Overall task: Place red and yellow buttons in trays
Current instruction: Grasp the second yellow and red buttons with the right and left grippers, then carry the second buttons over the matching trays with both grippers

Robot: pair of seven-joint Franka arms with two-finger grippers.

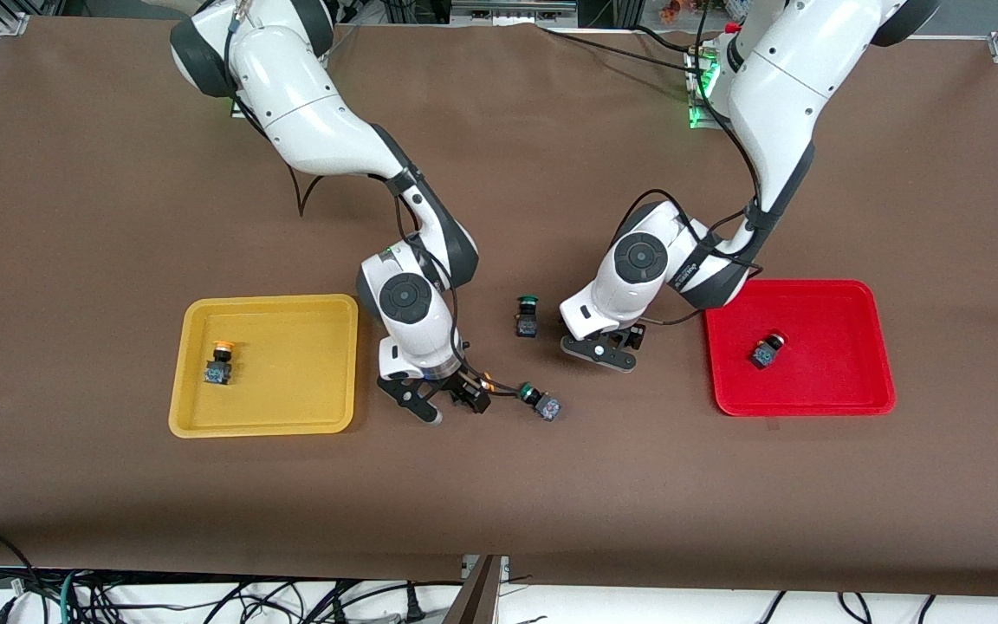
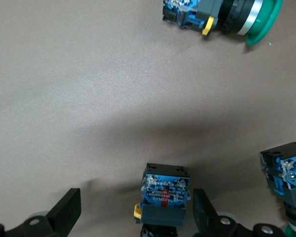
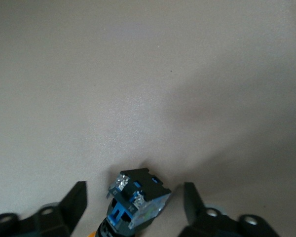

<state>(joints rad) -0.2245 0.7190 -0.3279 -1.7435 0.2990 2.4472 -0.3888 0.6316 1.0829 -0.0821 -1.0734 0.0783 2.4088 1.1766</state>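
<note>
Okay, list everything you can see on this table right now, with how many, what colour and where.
table: one, brown cover, under everything.
yellow tray: one, toward the right arm's end.
red tray: one, toward the left arm's end.
yellow-capped button: one, lying on its side in the yellow tray.
button in red tray: one, lying tipped, cap colour unclear.
green-capped buttons: two, one lying on its side between the arms, one tipped nearer the camera.
orange-capped button: one, on the table between the right pincer's open fingers.
blue-based button: one, cap hidden, between the left pincer's open fingers.
right pincer: open, beside the yellow tray.
left pincer: open, beside the red tray.
</note>
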